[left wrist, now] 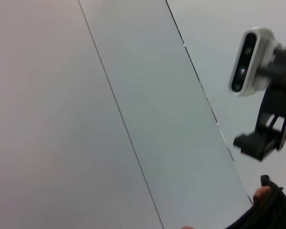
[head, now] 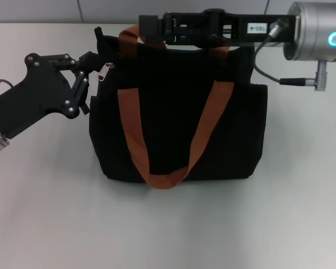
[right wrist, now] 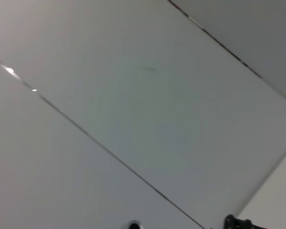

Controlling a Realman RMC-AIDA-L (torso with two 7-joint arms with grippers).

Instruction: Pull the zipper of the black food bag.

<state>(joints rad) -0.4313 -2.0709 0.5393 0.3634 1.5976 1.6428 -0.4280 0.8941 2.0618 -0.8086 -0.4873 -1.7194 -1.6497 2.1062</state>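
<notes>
Head view: the black food bag (head: pixel 179 112) stands upright on the table (head: pixel 45 213). The zipper (head: pixel 105 70) hangs at the bag's upper corner on the robot's left, so the pull seems barely begun. The left tool (head: pixel 88 75) sits just beside the tab; whether it grips is unclear. The right tool (head: pixel 148 27) reaches along the bag's top; it is open.

Left wrist view: only wall panels, the right tool (left wrist: pixel 257 143) and the bag's edge at the lower right; open room.

Right wrist view: wall panels.

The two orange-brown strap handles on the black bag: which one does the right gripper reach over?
The rear orange-brown webbing handle at the bag's top edge; the right gripper lies across it. The front handle hangs down the black fabric food bag.
</notes>
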